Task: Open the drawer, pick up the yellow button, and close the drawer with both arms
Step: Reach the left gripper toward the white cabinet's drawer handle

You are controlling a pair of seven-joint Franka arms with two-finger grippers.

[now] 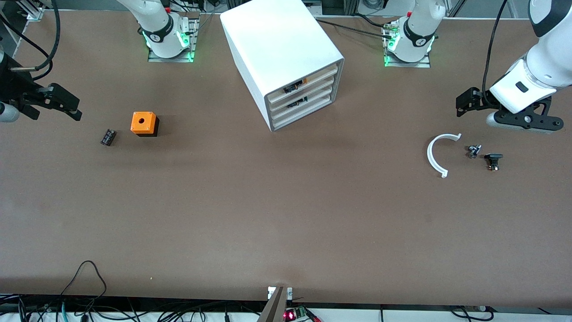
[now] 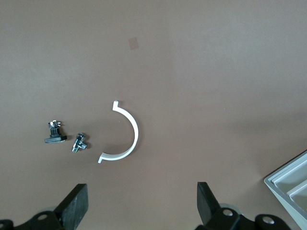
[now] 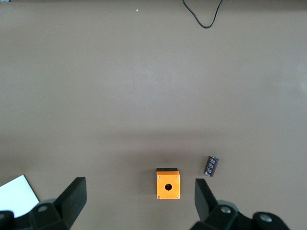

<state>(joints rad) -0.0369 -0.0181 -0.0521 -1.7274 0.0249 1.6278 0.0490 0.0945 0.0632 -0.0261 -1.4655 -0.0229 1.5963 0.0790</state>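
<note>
Table: we see one brown table top (image 1: 268, 214), bare along the edge nearest the front camera.
Loose parts, left arm's end: we count three, namely one white half-ring clip (image 1: 437, 154), one small silver-and-black fitting (image 1: 473, 150) and one small black part (image 1: 493, 160), the two small ones just beside each other.
Loose parts, right arm's end: we count two, one orange cube with a hole on top (image 1: 144, 123) and one small dark cylinder (image 1: 108, 137) beside it.
Cabinet: one big white boxy cabinet (image 1: 281, 58) with three stacked white tray drawers, farther from the front camera than the loose parts.
Drawer: the uppermost white tray drawer (image 1: 304, 82) sits pushed in.
Button: we glimpse orange and black (image 1: 296, 86) in that top drawer; we cannot tell its shape.
Left gripper: the black two-finger left gripper (image 2: 141, 203) hangs over the table beside the clip, fingers spread wide, holding nothing.
Right gripper: the black right gripper (image 3: 139, 201) hangs over the table beside the cube, fingers wide apart, holding nothing.
</note>
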